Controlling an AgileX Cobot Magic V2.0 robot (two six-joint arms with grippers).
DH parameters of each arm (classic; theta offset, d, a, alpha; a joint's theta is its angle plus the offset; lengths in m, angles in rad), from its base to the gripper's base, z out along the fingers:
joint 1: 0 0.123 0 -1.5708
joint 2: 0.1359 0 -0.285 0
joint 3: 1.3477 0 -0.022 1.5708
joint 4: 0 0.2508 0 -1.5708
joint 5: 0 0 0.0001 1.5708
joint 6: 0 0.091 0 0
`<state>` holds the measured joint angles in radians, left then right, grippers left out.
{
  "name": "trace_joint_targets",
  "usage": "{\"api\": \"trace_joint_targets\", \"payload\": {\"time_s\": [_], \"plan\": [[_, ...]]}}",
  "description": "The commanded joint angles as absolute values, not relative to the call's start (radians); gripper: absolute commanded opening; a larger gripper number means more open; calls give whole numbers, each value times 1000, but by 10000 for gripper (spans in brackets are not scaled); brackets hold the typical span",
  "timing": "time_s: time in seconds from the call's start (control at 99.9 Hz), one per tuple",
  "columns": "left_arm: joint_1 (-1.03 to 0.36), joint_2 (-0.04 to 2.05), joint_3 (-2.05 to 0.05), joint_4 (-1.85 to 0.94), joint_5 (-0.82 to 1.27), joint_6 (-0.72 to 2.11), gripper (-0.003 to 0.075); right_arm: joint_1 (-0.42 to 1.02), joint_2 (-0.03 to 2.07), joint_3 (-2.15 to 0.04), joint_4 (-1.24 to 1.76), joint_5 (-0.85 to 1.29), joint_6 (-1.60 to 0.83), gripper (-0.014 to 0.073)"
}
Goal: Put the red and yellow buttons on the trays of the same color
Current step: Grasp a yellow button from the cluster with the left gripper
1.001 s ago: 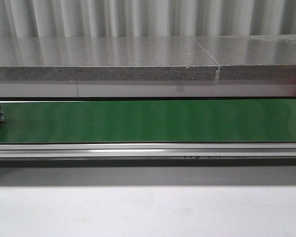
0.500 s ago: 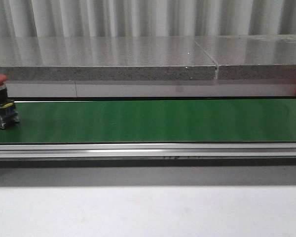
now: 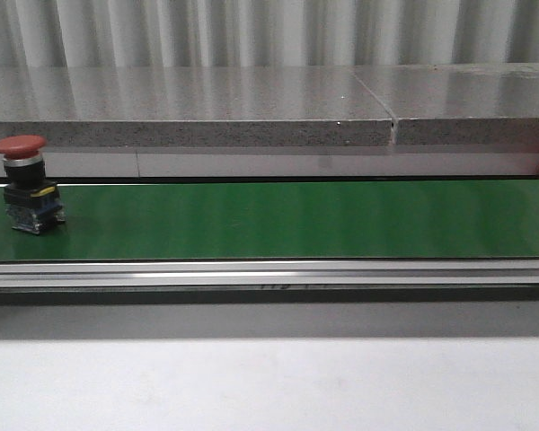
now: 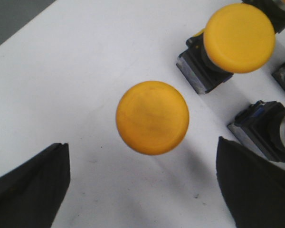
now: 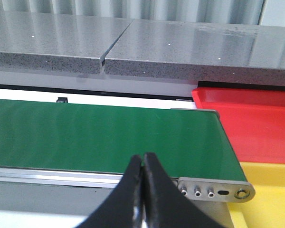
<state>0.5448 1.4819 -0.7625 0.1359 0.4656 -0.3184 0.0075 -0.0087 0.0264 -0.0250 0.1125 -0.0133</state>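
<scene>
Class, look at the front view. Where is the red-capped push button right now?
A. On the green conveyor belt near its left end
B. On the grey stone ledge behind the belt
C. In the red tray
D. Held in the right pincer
A. The red push button stands upright on the green conveyor belt near its left end; the right pincer is shut on nothing, and the red tray shows nothing in the part in view.

Pale corrugated wall [image 3: 269, 31] at the back, ribbed vertically, dull grey under even light. Below it, long speckled grey stone ledge [image 3: 189, 108], glossy on top, split by a narrow seam [image 3: 395, 126] right of centre. White panel [image 3: 251, 164] under the ledge. Nearer, green conveyor belt [image 3: 287, 220] edged by a silver metal rail [image 3: 269, 274]. White tabletop [image 3: 269, 386] in the foreground.
</scene>
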Motion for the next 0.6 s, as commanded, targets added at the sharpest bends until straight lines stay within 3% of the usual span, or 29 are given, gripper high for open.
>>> {"api": "trace_joint_targets", "payload": {"time_s": [0.0,0.42,0.43,0.59], "plan": [[546,1483,-810,139,426,-327,606,3,-20,13,-28,36,-14,-68],[546,1595,-898,135,409,-327,605,3,-20,13,-28,36,-14,-68],[499,1599,-901,135,408,-327,605,3,-20,13,-28,36,-14,-68],[499,1616,-907,129,380,-327,517,3,-20,13,-28,36,-14,-68]]}}
